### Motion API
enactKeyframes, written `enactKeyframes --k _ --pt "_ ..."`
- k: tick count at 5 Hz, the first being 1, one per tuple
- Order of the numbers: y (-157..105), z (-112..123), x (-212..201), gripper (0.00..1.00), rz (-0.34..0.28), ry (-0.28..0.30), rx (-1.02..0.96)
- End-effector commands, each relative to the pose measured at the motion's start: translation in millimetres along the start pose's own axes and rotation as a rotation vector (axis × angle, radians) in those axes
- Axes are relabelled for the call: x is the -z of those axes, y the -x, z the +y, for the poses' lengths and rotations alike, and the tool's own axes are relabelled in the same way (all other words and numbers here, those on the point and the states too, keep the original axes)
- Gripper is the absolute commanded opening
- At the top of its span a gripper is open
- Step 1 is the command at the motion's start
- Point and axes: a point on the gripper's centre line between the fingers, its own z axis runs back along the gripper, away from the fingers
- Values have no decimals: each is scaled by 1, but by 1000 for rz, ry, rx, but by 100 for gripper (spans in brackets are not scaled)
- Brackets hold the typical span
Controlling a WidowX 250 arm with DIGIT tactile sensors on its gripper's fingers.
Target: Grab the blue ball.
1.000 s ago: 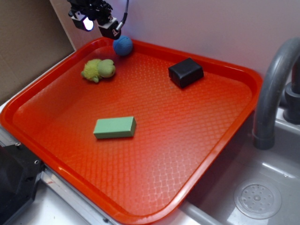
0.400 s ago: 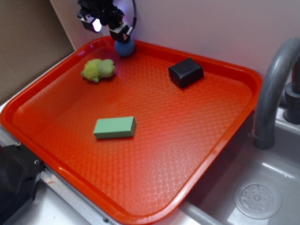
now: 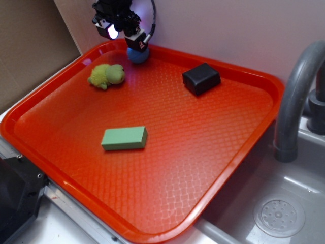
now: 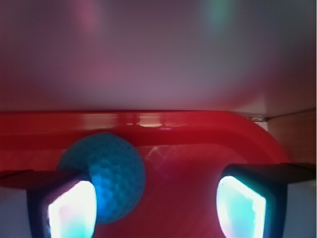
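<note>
Two fingers spread wide is how I hold my pincer (image 4: 156, 208) now — nothing is gripped between them. In the wrist view the blue ball (image 4: 106, 176) sits against the inner face of my left-hand fingertip (image 4: 69, 208), while the other fingertip (image 4: 242, 206) stands well apart from it, with bare tray floor between. So the ball is inside my span but off-centre, crowded to one side.

From the exterior view, my pincer (image 3: 133, 43) hangs just above the ball (image 3: 138, 55), which lies at the far corner of the red tray (image 3: 264, 101), close beside its raised rim and the wall behind. That corner, I judge, is why I come in from above — there is little room beyond the ball for a finger.

Away from me, toward the tray's middle, rest the yellow-green plush toy (image 3: 106, 75), the black block (image 3: 201, 78) and the green block (image 3: 124, 138), none near enough to hinder closing.
</note>
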Motion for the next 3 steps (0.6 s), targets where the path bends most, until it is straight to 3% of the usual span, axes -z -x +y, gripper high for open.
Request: enactKeyframes --k 1,3 --pt "-7 -23 -34 100 -41 14 108" --pt "-8 -39 -37 100 -36 53 122"
